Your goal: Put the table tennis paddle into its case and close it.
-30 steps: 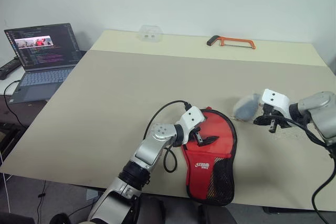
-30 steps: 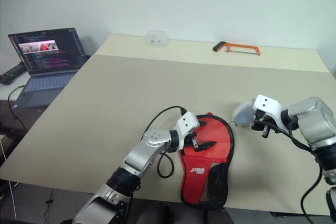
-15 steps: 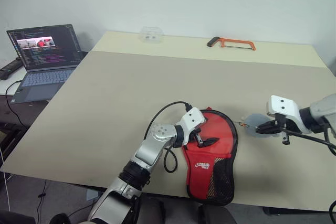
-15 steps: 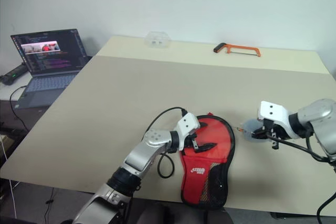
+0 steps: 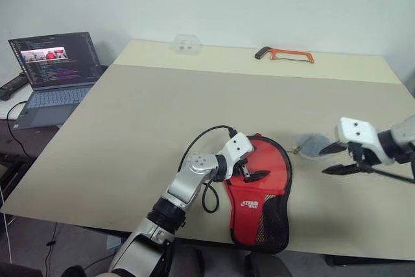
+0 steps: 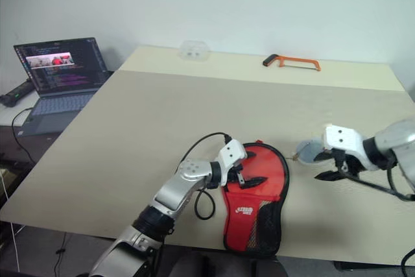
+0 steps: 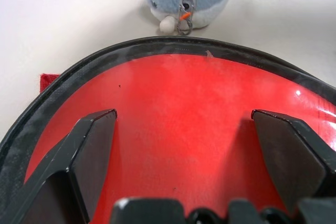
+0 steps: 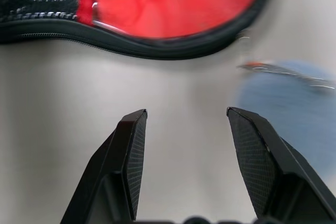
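The case lies flat near the table's front edge, red face up, with a white logo and a black mesh pocket. Its zip edge looks shut where it shows. The table tennis paddle is hidden. My left gripper rests open on the red face, and the left wrist view has the case under both fingers. A small blue plush charm hangs off the case's zip by a chain and lies on the table just right of the case. My right gripper hovers open beside the charm, with nothing between its fingers.
An open laptop sits off the table's left side. An orange hacksaw and a small clear plastic box lie at the far edge of the beige table.
My right gripper opened and let go of the blue charm, which dropped onto the table. The right hand rose and drew away to the right. The left arm stayed still.
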